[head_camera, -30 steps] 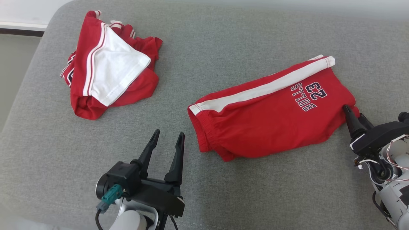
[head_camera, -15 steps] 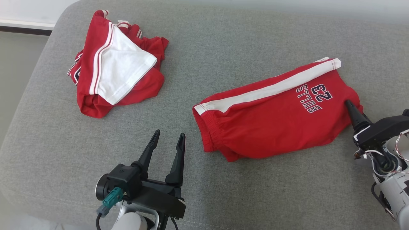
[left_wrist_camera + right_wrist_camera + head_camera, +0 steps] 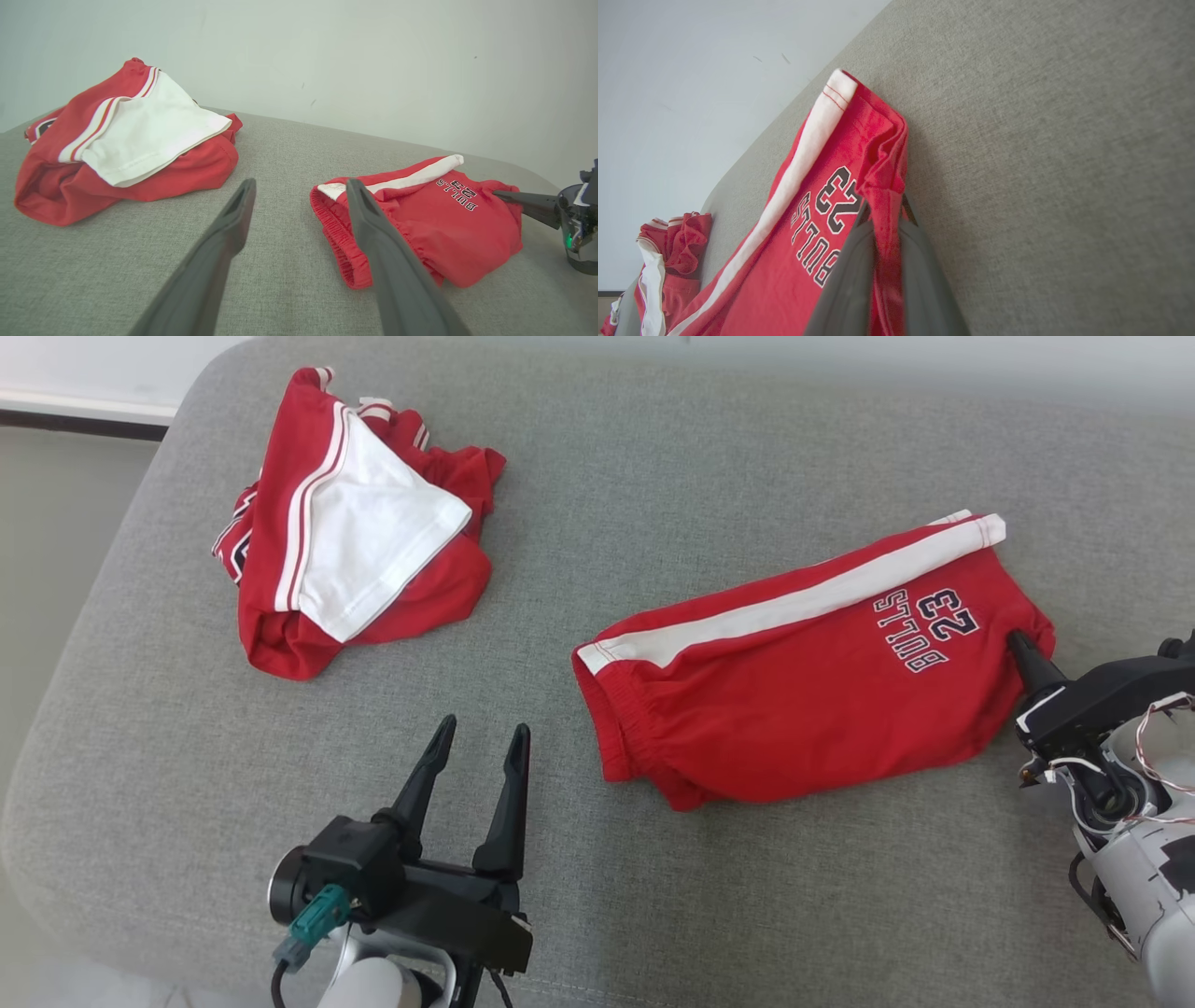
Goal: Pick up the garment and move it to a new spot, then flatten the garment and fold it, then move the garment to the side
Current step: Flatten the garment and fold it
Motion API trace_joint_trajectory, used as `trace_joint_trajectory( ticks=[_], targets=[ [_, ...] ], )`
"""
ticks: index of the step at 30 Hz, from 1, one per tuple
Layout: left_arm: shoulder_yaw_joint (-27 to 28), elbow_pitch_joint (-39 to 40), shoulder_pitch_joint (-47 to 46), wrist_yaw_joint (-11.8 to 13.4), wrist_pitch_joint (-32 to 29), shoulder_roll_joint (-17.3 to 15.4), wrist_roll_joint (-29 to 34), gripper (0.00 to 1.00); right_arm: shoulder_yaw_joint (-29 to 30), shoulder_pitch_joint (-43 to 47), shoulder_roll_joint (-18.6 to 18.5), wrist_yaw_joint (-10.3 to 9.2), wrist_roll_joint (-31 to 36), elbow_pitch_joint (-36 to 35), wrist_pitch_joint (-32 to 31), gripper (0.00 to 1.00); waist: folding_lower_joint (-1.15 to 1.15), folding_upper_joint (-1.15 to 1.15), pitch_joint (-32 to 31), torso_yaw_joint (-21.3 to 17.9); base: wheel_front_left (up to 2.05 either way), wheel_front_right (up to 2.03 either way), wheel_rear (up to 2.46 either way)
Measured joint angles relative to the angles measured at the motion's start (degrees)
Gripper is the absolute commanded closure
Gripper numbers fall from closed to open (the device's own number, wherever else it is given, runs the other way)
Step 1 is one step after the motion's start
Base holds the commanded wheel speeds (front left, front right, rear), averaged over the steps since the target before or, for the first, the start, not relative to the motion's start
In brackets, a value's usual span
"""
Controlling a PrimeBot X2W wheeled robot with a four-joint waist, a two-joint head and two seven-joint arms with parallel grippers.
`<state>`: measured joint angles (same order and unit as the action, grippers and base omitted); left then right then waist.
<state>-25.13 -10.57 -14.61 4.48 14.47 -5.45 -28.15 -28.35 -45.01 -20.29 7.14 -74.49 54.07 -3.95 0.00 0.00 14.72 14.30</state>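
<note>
The red shorts [image 3: 803, 691] lay folded near the right edge of the grey cushion [image 3: 653, 457]. The right gripper [image 3: 1016, 642] pinched their hem corner (fabric sat between its fingers), probably to drag them aside. The left gripper [image 3: 485, 726] hovered wide open near the front edge, holding nothing.

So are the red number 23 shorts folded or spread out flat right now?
Folded: the shorts lie doubled, one leg outline and one white stripe showing. The right gripper is shut on their hem corner.
</note>
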Motion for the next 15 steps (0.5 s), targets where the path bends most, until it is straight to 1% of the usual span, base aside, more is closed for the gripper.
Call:
trace_joint_trajectory(
  ticks=[8,15],
  targets=[
    [0.66,0.43,2.17,-0.03,0.00,-0.56,0.51,0.00,-0.25,0.64,-0.10,0.00,-0.02,0.25,0.64,1.00,0.00,0.00,-1.24,-1.80,0.00,0.00,0.00],
    [0.78,2.07,2.47,-0.53,0.00,-1.02,0.60,0.00,0.77,2.45,-2.22,0.00,-0.29,0.09,2.07,1.00,0.00,0.00,-2.29,-4.61,0.00,0.00,0.00]
  ],
)
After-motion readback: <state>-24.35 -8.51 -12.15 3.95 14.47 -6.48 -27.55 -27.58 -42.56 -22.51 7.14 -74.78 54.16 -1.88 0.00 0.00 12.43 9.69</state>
